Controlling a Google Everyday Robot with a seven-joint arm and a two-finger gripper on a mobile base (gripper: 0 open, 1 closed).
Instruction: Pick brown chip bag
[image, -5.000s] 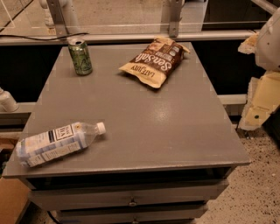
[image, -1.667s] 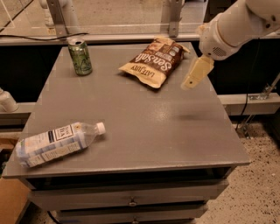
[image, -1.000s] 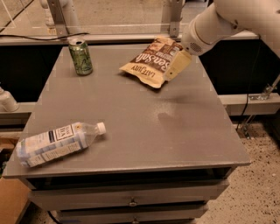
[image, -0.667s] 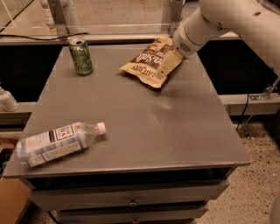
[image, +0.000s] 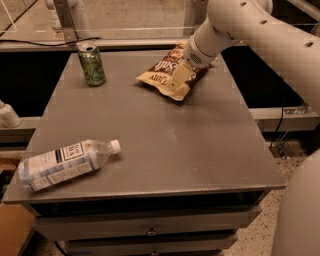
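Observation:
The brown chip bag (image: 165, 72) lies flat at the far right of the grey table (image: 165, 145), dark brown with tan edges and white lettering. My gripper (image: 178, 78) hangs from the white arm that reaches in from the upper right. It sits right over the bag's middle and hides part of the lettering. Its cream-coloured fingers point down at the bag.
A green can (image: 91, 64) stands upright at the far left of the table. A clear water bottle (image: 65, 162) lies on its side near the front left edge. Drawers run below the table front. A rail and a glass panel stand behind the table.
The arm has swung in from the right and moved left. The gripper went from beside the bag's right edge to over the bag's middle. The bag, can and bottle have not moved.

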